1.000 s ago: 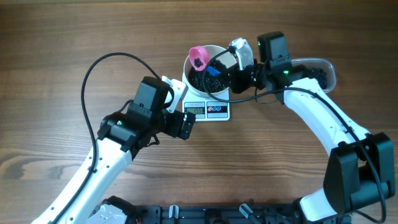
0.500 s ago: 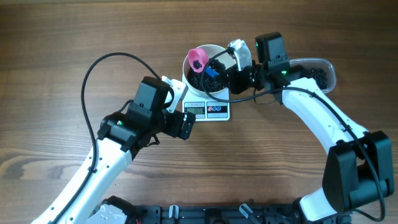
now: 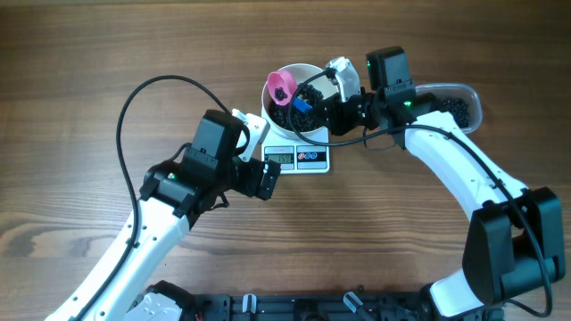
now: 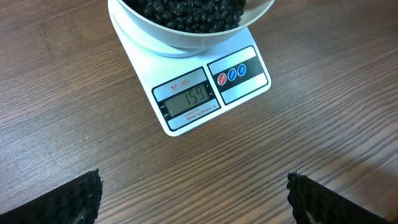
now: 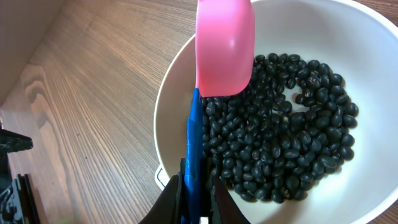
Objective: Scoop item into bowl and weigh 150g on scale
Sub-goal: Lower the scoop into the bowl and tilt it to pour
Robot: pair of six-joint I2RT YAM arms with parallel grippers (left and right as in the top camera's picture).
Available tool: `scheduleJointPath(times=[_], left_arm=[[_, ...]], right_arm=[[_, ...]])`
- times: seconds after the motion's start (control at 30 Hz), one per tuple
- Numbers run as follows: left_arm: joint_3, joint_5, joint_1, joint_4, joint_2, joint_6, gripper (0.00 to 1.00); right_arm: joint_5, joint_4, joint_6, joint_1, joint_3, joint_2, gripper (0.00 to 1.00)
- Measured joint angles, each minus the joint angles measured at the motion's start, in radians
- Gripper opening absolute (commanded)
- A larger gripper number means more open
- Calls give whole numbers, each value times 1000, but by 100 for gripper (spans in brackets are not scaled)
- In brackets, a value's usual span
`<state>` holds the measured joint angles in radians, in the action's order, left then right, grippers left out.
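Note:
The white bowl (image 3: 268, 96) stands on the scale (image 3: 312, 160) and holds a layer of black beans (image 3: 304, 121). My right gripper (image 3: 310, 104) is shut on the blue handle (image 5: 194, 137) of a pink scoop (image 5: 225, 50). The scoop's head hangs over the bowl's left rim (image 5: 166, 118), above the beans (image 5: 286, 143), and some black beans show in it. My left gripper (image 4: 194, 190) hovers open over bare wood in front of the scale (image 4: 245, 74), with nothing between its fingers (image 4: 78, 200). The scale's display (image 4: 187, 102) looks like it reads 159.
A clear plastic tub (image 3: 470, 96) with more black beans sits right of the bowl, partly under the right arm. The arm bases stand along the table's near edge. Bare wooden table lies to the left and far side.
The pink scoop head has shifted slightly over the bowl's left rim. The left arm has not moved.

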<state>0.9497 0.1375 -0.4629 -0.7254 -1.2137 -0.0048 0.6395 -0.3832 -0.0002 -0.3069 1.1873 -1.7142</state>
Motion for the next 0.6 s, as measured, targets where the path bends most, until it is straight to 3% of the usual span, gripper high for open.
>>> scheduleJointPath(times=[0.6], left_arm=[[0,0,0,0,0,0,100]], right_arm=[[7,11,0,-26,0,-1,4]])
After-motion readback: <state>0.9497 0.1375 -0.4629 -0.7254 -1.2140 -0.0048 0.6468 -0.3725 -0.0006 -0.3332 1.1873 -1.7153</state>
